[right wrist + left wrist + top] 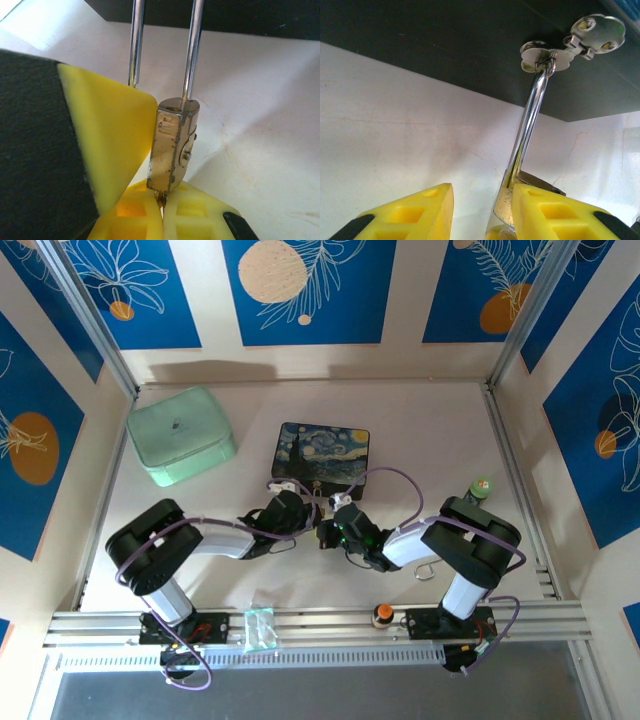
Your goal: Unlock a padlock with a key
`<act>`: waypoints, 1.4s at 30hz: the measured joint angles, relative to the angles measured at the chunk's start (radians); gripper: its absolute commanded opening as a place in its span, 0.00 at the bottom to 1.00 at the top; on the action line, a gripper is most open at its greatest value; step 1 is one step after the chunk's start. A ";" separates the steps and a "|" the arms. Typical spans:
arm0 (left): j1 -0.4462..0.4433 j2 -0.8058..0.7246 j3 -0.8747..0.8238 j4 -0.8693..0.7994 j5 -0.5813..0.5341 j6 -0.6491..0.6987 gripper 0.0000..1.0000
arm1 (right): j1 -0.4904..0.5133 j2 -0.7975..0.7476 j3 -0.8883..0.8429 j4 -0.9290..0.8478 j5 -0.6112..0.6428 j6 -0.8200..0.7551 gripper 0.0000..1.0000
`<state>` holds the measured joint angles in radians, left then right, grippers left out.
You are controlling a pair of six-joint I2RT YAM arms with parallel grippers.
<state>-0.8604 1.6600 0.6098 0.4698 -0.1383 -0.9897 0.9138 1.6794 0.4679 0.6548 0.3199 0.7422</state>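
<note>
The brass padlock (172, 150) hangs between my two grippers, just in front of the starry-night tin (322, 453). My right gripper (162, 212) is shut on the key (161, 197), whose blade sits in the underside of the lock body. One shackle (192, 55) leg stands in the body. The other ends free above its empty hole. My left gripper (482, 200) is open. Its right finger (555, 215) lies against the padlock (506, 206), and its left finger (415, 215) stands apart, with bare table showing between. In the top view both grippers (305, 517) (337, 530) meet at mid-table.
A metal hasp sits at the shackle's top, against the dark tin (445, 45). A mint-green case (180, 435) lies at the back left. A green-capped item (481, 486) sits right. A clear bag (260, 628) and an orange knob (382, 614) rest on the front rail.
</note>
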 measured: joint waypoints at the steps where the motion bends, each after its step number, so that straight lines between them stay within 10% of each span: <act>1: 0.000 0.000 0.000 0.002 -0.006 0.002 0.35 | 0.000 -0.001 0.000 0.001 -0.003 0.001 0.14; 26: -0.039 0.032 0.130 -0.216 -0.059 0.103 0.33 | 0.012 -0.246 -0.151 -0.123 0.029 0.061 0.46; 42: -0.081 0.039 0.214 -0.296 -0.124 0.162 0.32 | -0.196 -0.560 -0.163 -0.392 0.039 0.122 0.47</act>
<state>-0.9417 1.6989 0.8234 0.1741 -0.2626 -0.8280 0.7174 1.1194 0.3046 0.2626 0.3584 0.8646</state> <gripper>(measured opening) 0.332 0.469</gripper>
